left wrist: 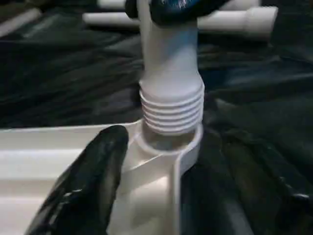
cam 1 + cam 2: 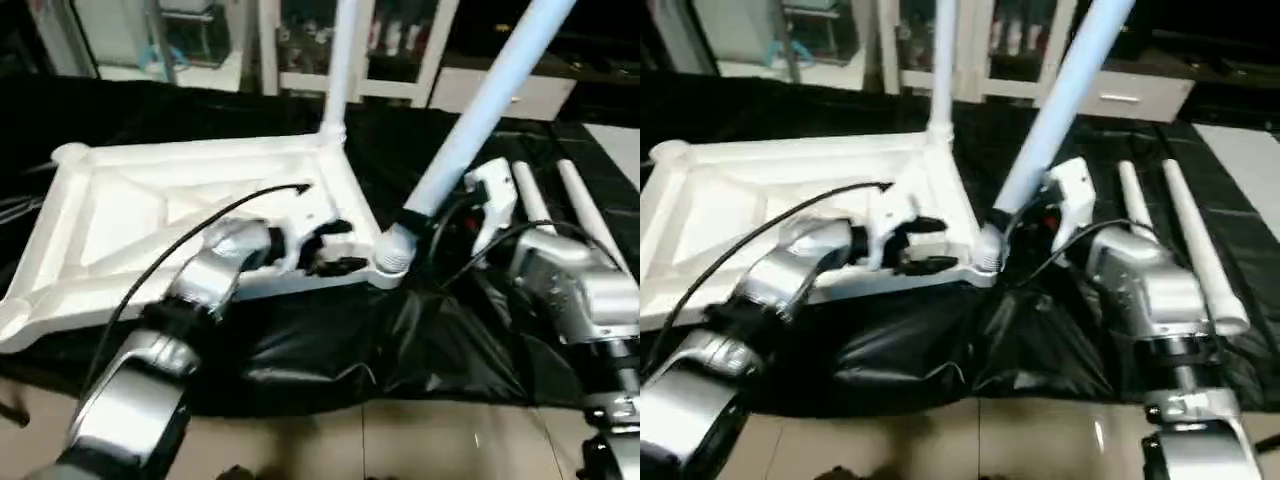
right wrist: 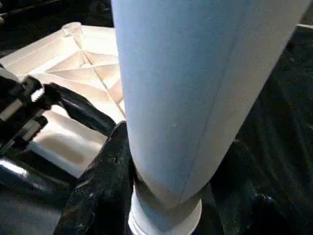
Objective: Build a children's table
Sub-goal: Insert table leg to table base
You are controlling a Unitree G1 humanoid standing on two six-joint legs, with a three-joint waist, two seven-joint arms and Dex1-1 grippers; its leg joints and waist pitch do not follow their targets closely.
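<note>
Black fingers (image 3: 105,181) of the right gripper (image 3: 168,196) are clamped on either side of the leaning leg (image 2: 480,120), low on its shaft just above the threaded end. That end sits in the near right corner socket (image 1: 168,144) of the tabletop (image 2: 130,215), but several thread rings show above the socket rim, so by my judgement this leg is started and not yet screwed home; it also tilts far to the right.

Just left of that socket, the left gripper (image 2: 330,250) is moving just over the tabletop's near edge with its fingers spread and grasping nothing.

Farther out, the tabletop lies upside down, ribbed underside up, on the black-covered work surface (image 2: 330,350). One upright leg (image 2: 340,60) stands in the far right corner socket and looks seated. The two left corners carry no legs yet.

Two spare legs (image 2: 1170,220) lie side by side on the black cover to the right, beyond the right forearm. So roughly one leg is done, one is under way, and two remain.

A black cable (image 2: 200,225) loops over the tabletop near the left gripper, and the cover is bunched below the near right corner; either could snag an arm.
</note>
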